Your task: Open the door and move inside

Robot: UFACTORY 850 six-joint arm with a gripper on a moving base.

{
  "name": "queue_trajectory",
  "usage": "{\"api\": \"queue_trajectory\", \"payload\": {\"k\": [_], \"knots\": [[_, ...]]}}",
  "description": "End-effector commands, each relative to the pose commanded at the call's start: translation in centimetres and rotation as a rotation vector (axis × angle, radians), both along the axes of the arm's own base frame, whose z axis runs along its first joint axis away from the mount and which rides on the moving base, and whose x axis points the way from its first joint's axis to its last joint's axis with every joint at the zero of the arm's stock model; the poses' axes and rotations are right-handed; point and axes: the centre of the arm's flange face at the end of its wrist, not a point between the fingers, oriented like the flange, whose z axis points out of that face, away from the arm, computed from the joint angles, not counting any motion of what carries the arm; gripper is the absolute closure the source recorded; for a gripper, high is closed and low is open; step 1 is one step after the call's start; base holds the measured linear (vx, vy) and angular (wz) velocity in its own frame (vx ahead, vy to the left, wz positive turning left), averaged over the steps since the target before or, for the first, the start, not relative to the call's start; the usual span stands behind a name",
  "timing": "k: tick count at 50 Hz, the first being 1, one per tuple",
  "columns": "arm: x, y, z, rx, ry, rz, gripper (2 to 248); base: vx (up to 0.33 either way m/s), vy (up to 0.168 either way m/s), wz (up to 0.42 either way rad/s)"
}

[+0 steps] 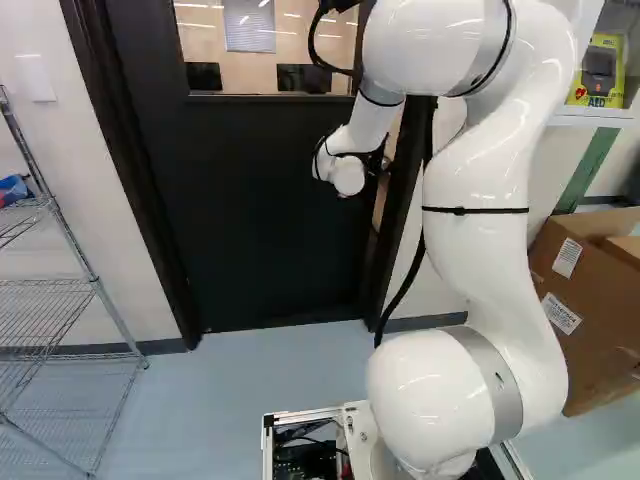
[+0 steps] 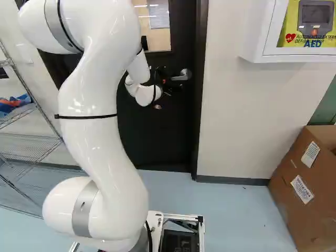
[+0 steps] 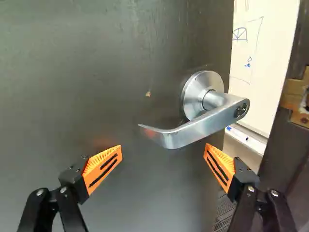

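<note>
The dark door (image 1: 260, 200) is standing ajar in its dark frame (image 2: 201, 105), its upper window (image 1: 250, 45) showing a pale room beyond, and in the wrist view a gap is opening between its edge and the frame. The white arm (image 1: 480, 250) is rising in front of it and bending toward the handle side. A wire shelf (image 1: 75, 265) is standing at the left of the left base view, holding something blue and red. At the right, a brown cardboard box (image 2: 294, 184) is carrying white labels (image 2: 303, 190) with dark print. Through the gap, a white panel (image 3: 260, 63) is showing blue hand-drawn lines and small marks. On the wall of the right base view, a white cabinet (image 2: 260, 31) is holding a yellow pack (image 2: 294, 41), which is bearing dark and blue lettering beside a red heart. The black gripper (image 2: 166, 84) is reaching close to the door; in the wrist view, its two orange-padded fingers are standing wide apart. The silver lever handle (image 3: 193, 133) is sitting ahead of the space between them, near the door's free edge, its smooth lever running from a round base away from the gap, its tip curving toward the door and its hub showing a keyhole. A brassy strike plate (image 3: 295, 104) is lining the frame across the gap.
</note>
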Motion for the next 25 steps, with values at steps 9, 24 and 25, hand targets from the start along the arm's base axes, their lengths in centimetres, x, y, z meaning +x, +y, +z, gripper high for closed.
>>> {"api": "queue_trajectory", "payload": {"k": [9, 24, 25], "knots": [[1.8, 0.8, -0.2, 0.001, -0.012, 0.011, 3, 0.0, 0.0, 0.0], [4.8, 2.0, -0.7, 0.002, -0.033, 0.028, 3, 0.0, 0.0, 0.0], [5.0, 2.1, -0.8, 0.002, -0.035, 0.029, 3, 0.0, 0.0, 0.0]]}}
